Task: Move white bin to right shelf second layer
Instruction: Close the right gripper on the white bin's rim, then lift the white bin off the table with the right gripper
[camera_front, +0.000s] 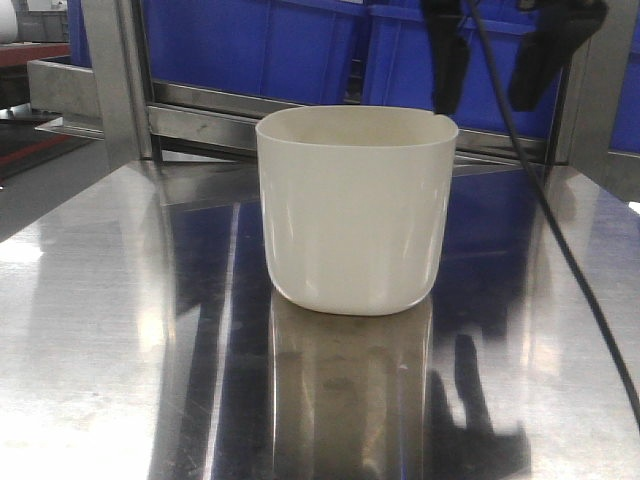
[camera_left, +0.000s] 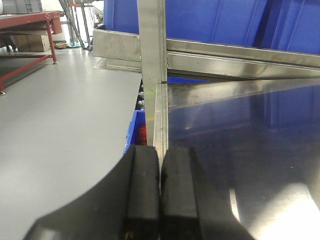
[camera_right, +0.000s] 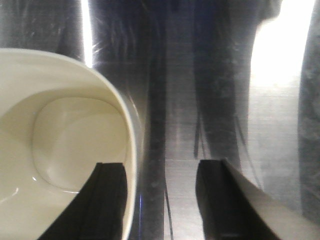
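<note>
Quick status from my remote session: the task had barely got going. The white bin (camera_front: 355, 210) sat upright on the steel tabletop (camera_front: 120, 330), not lifted and not gripped by anything. The right gripper (camera_front: 487, 100) hung just above the bin's far right rim with its jaws spread wide. On the right wrist cam one finger was over the bin's mouth and the other was outside the wall, so I'd call it lined up to pinch that wall. I couldn't see any contact, though. The left gripper (camera_left: 160, 195) was well off to the bin's left, over the tabletop's edge, with its pads pressed together and nothing between them. That left pretty much everything to do: close on the wall, lift, carry and set down. I honestly couldn't make out the right shelf second layer from these views, because no rollers showed. The tabletop was mirror-shiny and scuffed, and it threw back a clear reflection of the bin plus some glare. Behind the bin ran a steel rack bar (camera_front: 200, 110) with blue crates (camera_front: 250, 45) sitting above it. A black cable (camera_front: 560, 250) trailed down to the bin's right. Far off to the bin's left were grey floor (camera_left: 60, 115) and a red-framed bench (camera_left: 30, 20).
</note>
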